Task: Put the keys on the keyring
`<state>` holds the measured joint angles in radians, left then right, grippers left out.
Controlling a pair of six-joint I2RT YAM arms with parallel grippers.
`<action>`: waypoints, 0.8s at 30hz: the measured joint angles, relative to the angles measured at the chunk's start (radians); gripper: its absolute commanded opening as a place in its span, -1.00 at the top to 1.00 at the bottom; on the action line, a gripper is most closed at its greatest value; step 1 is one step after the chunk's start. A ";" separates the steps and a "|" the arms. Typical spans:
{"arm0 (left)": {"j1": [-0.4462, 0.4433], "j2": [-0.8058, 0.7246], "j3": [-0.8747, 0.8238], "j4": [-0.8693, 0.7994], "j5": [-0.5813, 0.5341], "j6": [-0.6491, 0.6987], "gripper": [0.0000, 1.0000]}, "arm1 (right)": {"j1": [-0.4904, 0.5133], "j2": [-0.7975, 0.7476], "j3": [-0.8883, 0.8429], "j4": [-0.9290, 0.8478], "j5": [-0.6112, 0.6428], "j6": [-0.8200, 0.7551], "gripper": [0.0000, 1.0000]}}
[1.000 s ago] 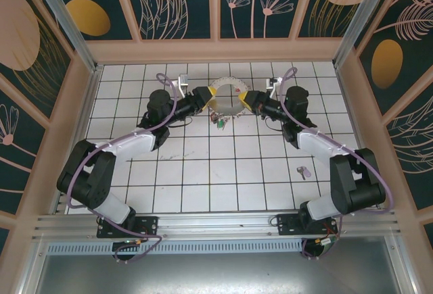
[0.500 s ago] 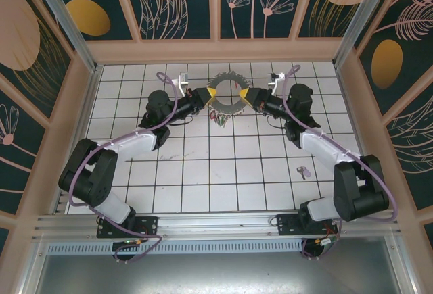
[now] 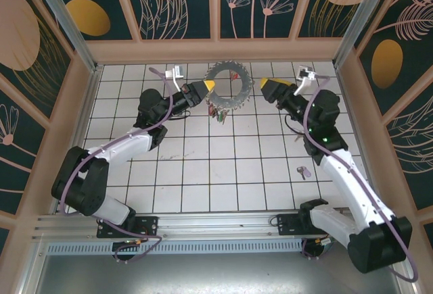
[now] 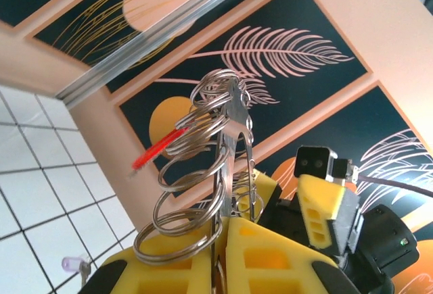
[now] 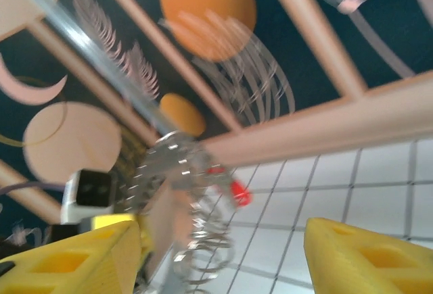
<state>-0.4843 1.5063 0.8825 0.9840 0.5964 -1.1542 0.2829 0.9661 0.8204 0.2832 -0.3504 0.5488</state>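
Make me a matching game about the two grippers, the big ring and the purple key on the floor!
Things:
1. left gripper
2. right gripper
3. keyring
4. purple key

States:
A. lying on the tiles
B. open, holding nothing
C. grey, with a hole in the middle
D. shut on the keyring

Pairs: 1-D, 2-B, 3-C, 4-A

Under me lies a white tiled floor with dark grid lines. Around the floor stand dark teal wall panels with orange discs and pale feathers, held in peach frames. At the floor's near edge runs an aluminium rail. The light is even.
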 measured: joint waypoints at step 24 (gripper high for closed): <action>-0.029 -0.124 0.132 -0.286 -0.064 0.332 1.00 | 0.497 -0.070 -0.175 0.106 0.386 -0.800 0.57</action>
<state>-0.5129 1.3827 1.0142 0.6979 0.5327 -0.8219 0.7803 0.8963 0.6456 0.3889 0.0360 -0.2508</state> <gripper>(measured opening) 0.106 0.238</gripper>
